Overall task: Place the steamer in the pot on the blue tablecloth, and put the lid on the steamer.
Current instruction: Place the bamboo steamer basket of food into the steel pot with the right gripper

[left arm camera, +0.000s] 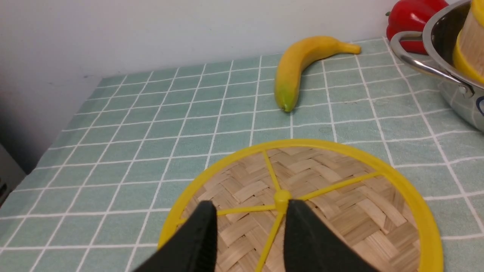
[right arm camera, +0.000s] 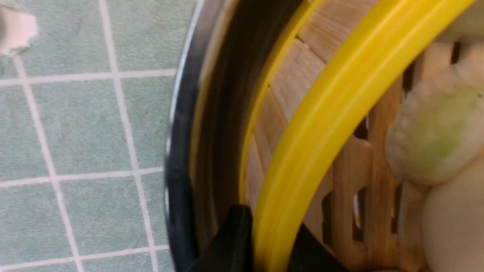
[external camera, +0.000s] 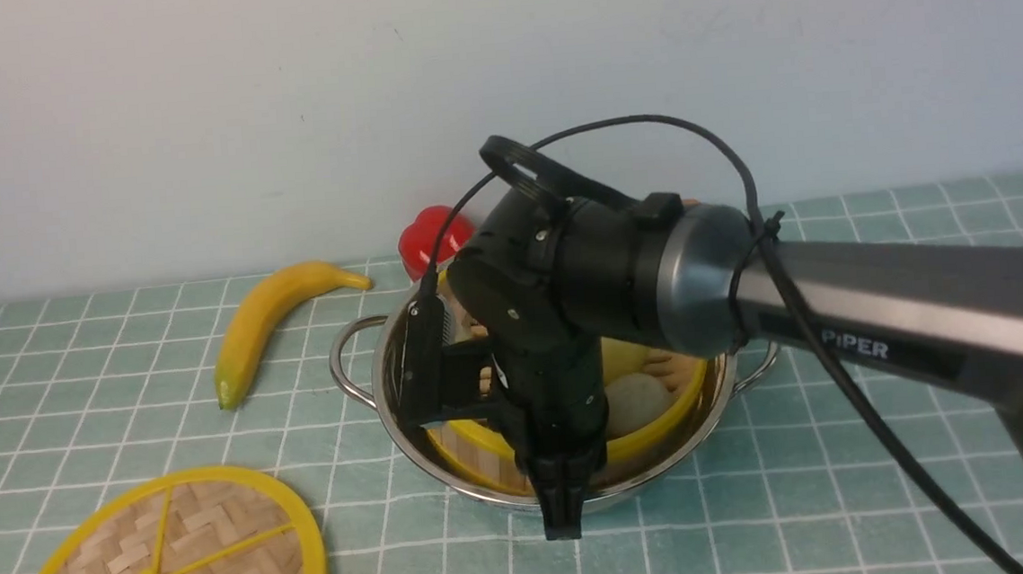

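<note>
The steamer (external camera: 657, 434) sits inside the steel pot (external camera: 352, 352) on the blue tablecloth (external camera: 762, 522), with pale dumplings (external camera: 636, 400) on its slatted floor. My right gripper (external camera: 562, 518) reaches down over the pot's near side. Its black fingers (right arm camera: 234, 241) stand one on each side of the steamer's yellow rim (right arm camera: 325, 124) and press against it. The lid (external camera: 171, 563) lies flat on the cloth at the front left. Higher up and nearer me hangs my left gripper (left arm camera: 251, 207), open, its fingers short of the lid's hub (left arm camera: 281, 197). The left arm is out of the front view.
A banana (external camera: 271, 317) lies on the cloth left of the pot, and a red pepper (external camera: 431, 234) stands behind the pot by the wall. The right arm stretches across the right half of the cloth.
</note>
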`<state>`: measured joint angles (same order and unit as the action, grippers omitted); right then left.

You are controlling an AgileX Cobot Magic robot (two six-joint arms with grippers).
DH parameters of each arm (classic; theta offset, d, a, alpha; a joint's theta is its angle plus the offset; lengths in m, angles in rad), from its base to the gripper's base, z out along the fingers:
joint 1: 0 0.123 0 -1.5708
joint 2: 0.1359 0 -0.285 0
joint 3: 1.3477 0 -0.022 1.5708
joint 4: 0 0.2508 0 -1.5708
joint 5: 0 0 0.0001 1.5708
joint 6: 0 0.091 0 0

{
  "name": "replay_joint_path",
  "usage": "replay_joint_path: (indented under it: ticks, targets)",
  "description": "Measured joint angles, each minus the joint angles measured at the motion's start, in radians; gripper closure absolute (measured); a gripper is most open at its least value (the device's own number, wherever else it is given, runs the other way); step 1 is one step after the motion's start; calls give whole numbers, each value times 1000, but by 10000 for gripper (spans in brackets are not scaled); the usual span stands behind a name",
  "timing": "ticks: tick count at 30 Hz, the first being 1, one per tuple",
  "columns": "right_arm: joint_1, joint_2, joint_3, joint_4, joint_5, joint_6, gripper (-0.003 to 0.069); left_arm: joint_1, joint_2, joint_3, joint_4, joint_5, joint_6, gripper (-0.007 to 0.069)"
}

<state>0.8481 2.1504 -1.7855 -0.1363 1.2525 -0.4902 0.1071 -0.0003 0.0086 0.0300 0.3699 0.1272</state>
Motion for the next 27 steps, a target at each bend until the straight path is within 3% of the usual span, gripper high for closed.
replay_joint_path:
  ticks: [10,22,27]
  targets:
    - [0,1,-2,-33,-11,-1,409,0,0,0,0,0,0,382]
    - [0,1,-3,-53,-11,22,385,0,0,0,0,0,0,382]
    - [0,-2,-3,-58,-15,29,340,0,0,0,0,0,0,382]
